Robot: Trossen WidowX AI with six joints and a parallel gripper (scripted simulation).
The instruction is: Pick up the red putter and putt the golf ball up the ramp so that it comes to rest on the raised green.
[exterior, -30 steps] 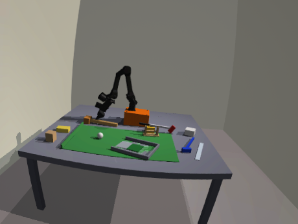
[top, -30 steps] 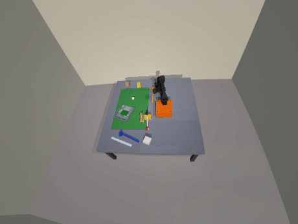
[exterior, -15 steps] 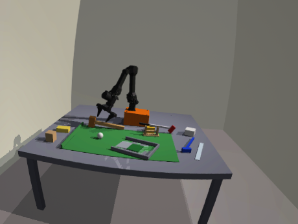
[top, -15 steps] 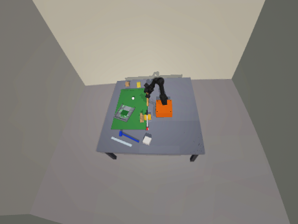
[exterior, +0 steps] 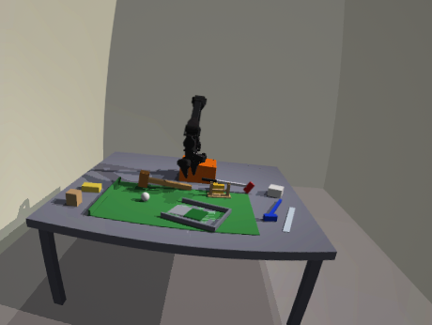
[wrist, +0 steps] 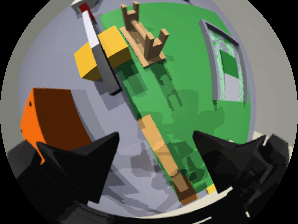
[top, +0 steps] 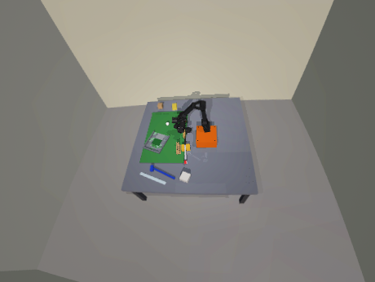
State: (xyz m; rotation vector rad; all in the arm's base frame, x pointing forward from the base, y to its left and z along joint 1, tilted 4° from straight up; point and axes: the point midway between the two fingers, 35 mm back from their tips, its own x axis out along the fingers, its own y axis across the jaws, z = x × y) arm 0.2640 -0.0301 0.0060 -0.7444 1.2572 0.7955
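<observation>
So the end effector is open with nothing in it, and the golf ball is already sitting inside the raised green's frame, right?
Not quite. The golf ball sits on the flat green mat, outside the framed raised green; the exterior view shows it. The end effector is open and empty.

Grey table [exterior: 188, 244] w/ dark legs stood on grey floor [exterior: 221, 291]. Cream wall [top: 187, 45] at back, grey walls either side; light soft, even.
</observation>
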